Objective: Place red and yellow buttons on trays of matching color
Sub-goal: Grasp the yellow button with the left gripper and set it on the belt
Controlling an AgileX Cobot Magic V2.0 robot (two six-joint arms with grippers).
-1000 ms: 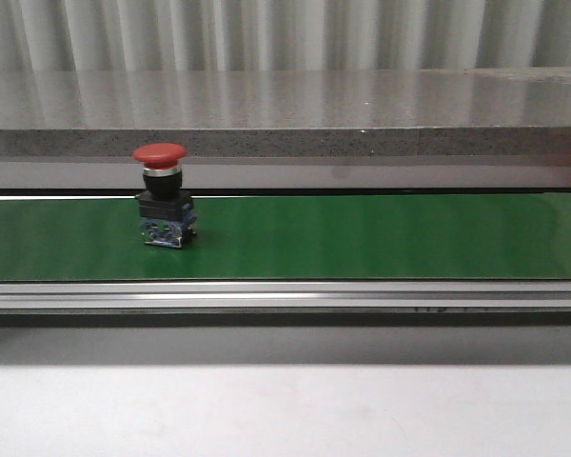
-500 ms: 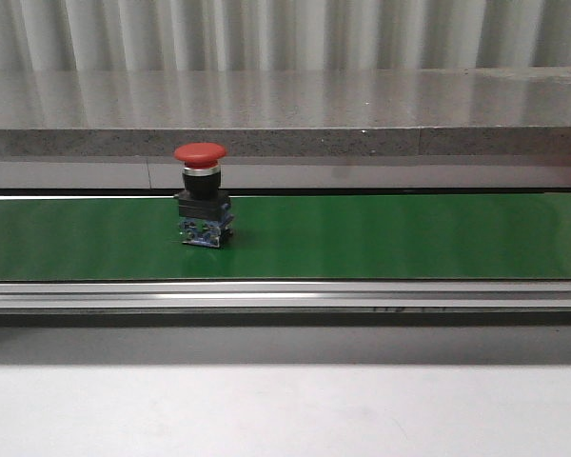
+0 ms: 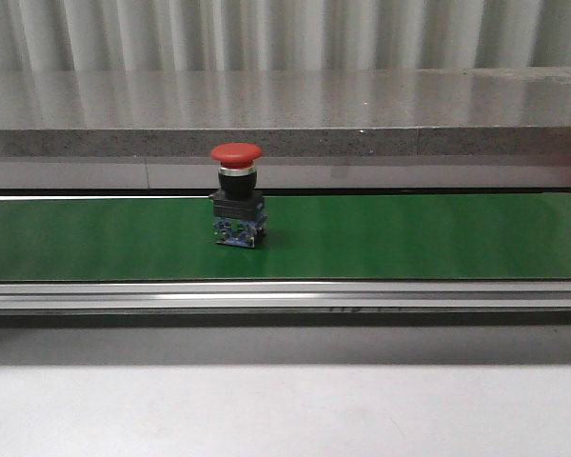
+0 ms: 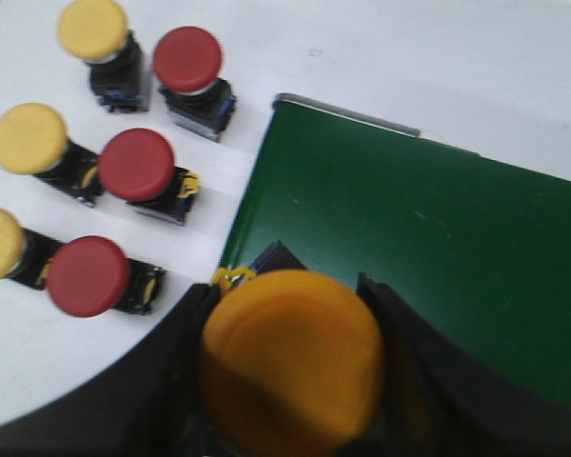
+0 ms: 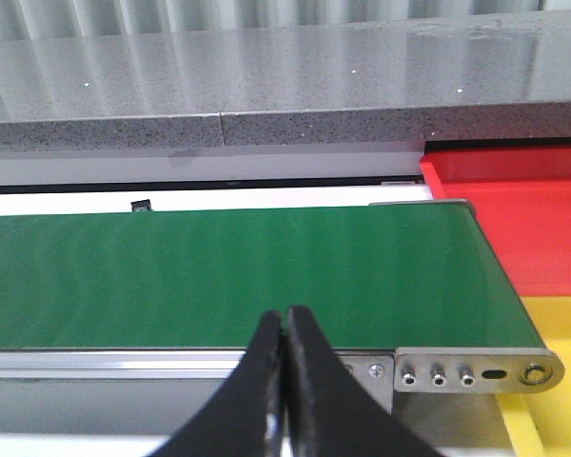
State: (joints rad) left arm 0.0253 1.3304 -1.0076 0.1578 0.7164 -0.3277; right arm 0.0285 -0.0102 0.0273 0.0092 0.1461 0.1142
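Red button point(image 3: 237, 195) stands upright mid-conveyor point(image 3: 409, 238); rigid and top-heavy, we'd grip its black body. Our left gripper point(image 4: 290, 381) clamps a yellow button point(image 4: 290, 357); right gripper point(image 5: 286, 328) is closed, empty.

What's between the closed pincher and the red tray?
In the right wrist view, only bare green belt and its metal end separate the right tool from the red tray.
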